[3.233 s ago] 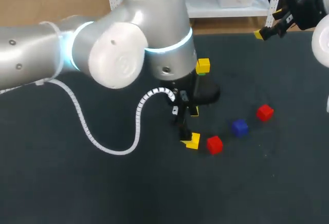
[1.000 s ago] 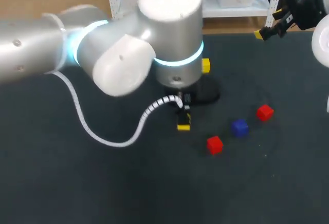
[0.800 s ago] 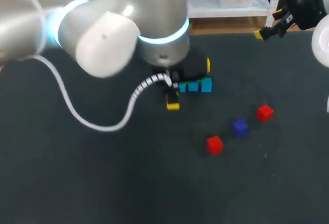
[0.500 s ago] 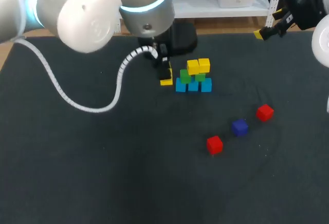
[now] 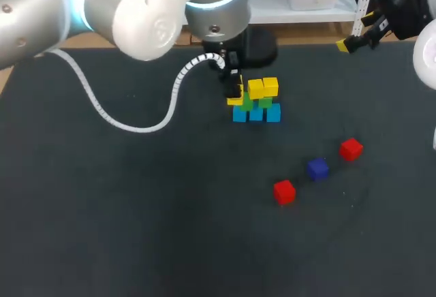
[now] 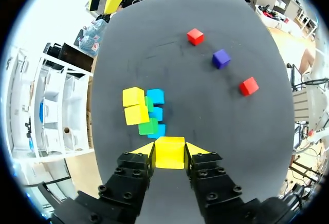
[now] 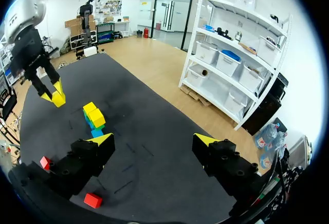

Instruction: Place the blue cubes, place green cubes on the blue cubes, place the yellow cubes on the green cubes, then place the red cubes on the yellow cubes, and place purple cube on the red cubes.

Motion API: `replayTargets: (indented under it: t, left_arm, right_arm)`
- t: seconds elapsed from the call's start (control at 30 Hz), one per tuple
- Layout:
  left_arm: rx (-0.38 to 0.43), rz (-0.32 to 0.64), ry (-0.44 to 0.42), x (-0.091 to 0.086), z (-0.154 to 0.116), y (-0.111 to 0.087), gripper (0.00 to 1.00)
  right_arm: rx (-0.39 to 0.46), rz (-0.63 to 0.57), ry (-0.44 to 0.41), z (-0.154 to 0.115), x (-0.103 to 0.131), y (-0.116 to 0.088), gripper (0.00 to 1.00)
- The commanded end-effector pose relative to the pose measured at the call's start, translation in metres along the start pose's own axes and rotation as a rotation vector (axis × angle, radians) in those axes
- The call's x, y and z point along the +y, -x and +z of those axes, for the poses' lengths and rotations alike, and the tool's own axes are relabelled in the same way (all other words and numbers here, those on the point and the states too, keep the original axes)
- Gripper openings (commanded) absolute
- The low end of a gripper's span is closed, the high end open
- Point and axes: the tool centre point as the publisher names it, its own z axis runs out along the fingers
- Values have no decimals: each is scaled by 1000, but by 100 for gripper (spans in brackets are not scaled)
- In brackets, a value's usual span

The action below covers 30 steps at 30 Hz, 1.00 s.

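Observation:
My left gripper (image 5: 235,95) is shut on a yellow cube (image 6: 169,153) and hangs just above the left end of the stack. The stack has three blue cubes (image 5: 256,114) in a row, two green cubes (image 5: 246,103) on them, and two yellow cubes (image 5: 263,88) on top. Two red cubes (image 5: 284,191) (image 5: 351,148) and a purple cube (image 5: 317,168) lie loose on the mat nearer the front. My right gripper (image 7: 154,140) stands open and empty at the far right, well away from the stack (image 7: 95,117).
The black mat (image 5: 136,229) covers the table. A white cable (image 5: 122,123) loops down from my left arm over the mat to the left of the stack.
My left gripper carried the yellow cube from in front of the stack back and up, then right to the stack's left end. The right arm has not moved.

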Motion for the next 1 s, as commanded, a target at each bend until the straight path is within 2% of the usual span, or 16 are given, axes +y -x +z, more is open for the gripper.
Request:
replayTargets:
  t: [0.03,0.37,0.5,0.73,1.0]
  left_arm:
    - [15,1,-25,14,10,3,0]
    - [8,-28,-31,32,14,0,0]
    - [-17,-47,-65,30,18,1,0]
    - [-12,-52,-89,24,31,3,0]
    - [-15,-61,-85,34,35,6,0]
  right_arm:
    - [-2,-1,4,0,-1,0,100]
    - [-2,-1,4,0,-1,0,100]
    - [-2,-1,4,0,-1,0,100]
    - [-2,-1,4,0,-1,0,100]
    - [-2,-1,4,0,-1,0,100]
